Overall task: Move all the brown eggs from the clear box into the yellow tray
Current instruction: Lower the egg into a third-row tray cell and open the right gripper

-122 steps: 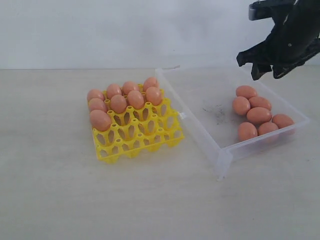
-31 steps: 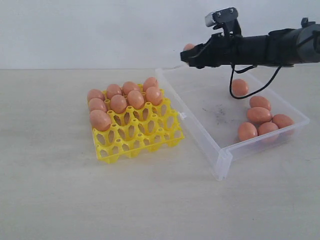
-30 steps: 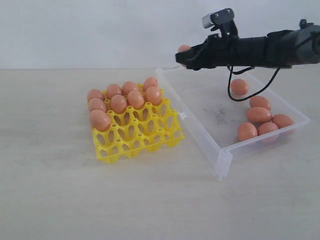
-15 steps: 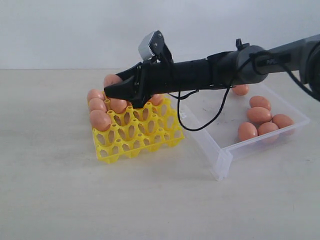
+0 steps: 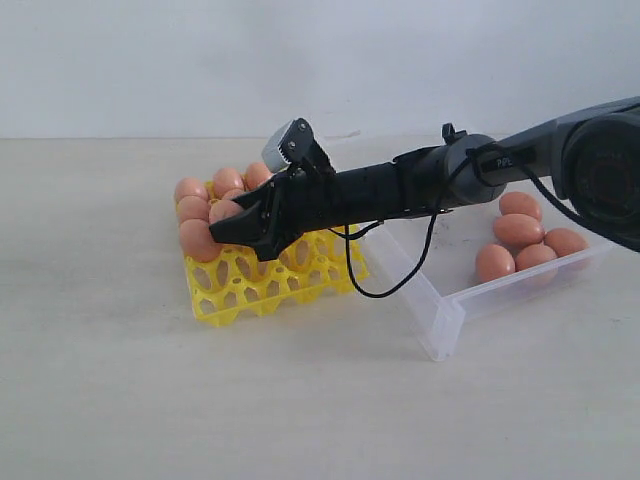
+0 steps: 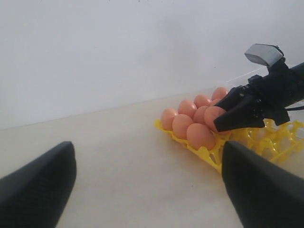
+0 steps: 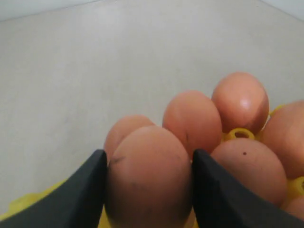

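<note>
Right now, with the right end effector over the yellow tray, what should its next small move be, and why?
Probably ease straight down. The right end effector grips a brown egg just above the yellow tray, beside eggs already seated; it seems to need seating in a cup before release.

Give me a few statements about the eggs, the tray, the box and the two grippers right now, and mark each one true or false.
1. The right gripper is closed on an egg. True.
2. That egg is held over the clear box. False: it is over the yellow tray.
3. The clear box is empty. False: several eggs lie in it.
4. The left gripper is open with nothing in it. True.
</note>
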{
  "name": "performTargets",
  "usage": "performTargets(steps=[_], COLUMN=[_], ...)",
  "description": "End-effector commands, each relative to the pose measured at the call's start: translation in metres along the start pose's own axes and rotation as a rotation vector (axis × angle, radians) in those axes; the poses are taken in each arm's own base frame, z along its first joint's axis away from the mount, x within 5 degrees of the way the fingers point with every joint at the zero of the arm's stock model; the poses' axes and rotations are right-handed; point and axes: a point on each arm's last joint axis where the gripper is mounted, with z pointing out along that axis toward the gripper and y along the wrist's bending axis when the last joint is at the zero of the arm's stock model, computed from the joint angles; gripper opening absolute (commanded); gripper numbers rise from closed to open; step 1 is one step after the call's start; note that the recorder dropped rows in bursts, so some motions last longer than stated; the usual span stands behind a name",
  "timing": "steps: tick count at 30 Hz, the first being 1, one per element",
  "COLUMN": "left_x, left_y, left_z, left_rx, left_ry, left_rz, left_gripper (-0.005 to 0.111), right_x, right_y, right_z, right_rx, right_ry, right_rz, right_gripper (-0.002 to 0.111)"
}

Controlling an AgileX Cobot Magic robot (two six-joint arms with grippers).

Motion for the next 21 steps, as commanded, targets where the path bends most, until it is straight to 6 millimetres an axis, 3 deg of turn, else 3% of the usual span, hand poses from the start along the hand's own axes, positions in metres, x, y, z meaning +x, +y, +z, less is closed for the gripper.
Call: performTargets(steps=[1,11,14,18,21], left_x=[0.0010,0.0010,0.0010,0.0010,0.0010], left_y=[-0.0006,-0.0006,-0.0006,-0.0006,-0.0006], left_z=[-0.0001,-0.0001,-0.0001,-0.0001,-0.0001], left_rx=[0.007,0.007,0.007,0.007,0.007], left_ry=[-0.001,-0.001,-0.001,-0.001,-0.001], left_rz=[-0.014,-0.014,-0.014,-0.014,-0.014], left_gripper=[0.078,0.078,0.078,0.078,0.078], right_x=[-0.0012,0.0037,0.0053,0.0060,0.0063], right_y=[-0.0071,-0.0083,-0.0074,-0.0096,-0.0129], right_z=[-0.0021,-0.0023,-0.0024,-0.0026,-0.0030], right_rx=[0.061,0.074,0.063,0.088,0.126], right_ry=[0.018,0.071,0.089,0.097,0.099], right_rz=[-0.009,0.003,-0.014,-0.006,0.011], right_gripper=[0.000,0.004,0.022,0.061,0.068])
